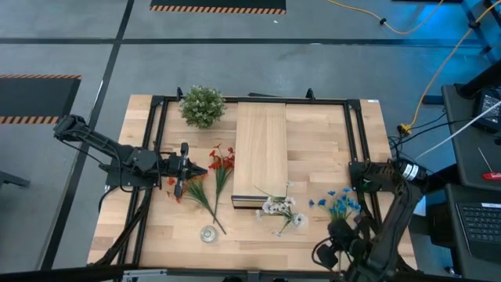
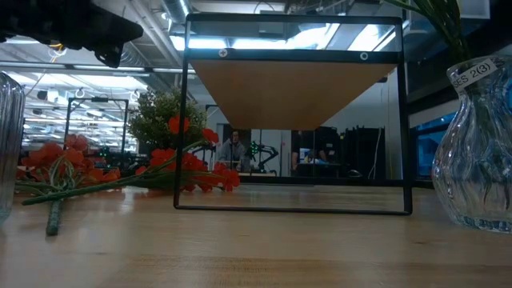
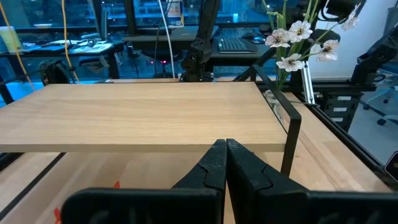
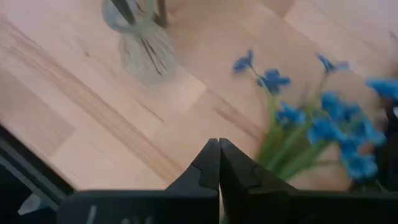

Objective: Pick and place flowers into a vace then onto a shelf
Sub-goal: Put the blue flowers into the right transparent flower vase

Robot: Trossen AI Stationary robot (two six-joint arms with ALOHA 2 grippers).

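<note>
High view: the wooden surface (image 1: 321, 149) carries everything, ringed by a black frame (image 1: 356, 133). Largest on it is the shelf (image 1: 260, 153), a long pale plank box lying down the middle, its dark hollow end facing the near edge. At its far left corner sits a bushy green-white plant (image 1: 203, 105).

Red-orange flowers (image 1: 220, 163) lie flat just left of the shelf, stems running toward the near edge. White flowers (image 1: 282, 210) stand in a clear glass vase (image 2: 478, 172) (ribbed, tagged at the neck) just off the shelf's dark end. Blue flowers (image 1: 338, 204) lie flat to the right of the white ones. A second small glass vessel (image 1: 207, 233) stands near the red stems' ends.

My left hand (image 1: 183, 174) hovers over the red-orange flowers, fingers pressed together, holding nothing. My right hand (image 4: 218, 163) hangs over the blue flowers near the surface's right front, fingers likewise together and empty.
</note>
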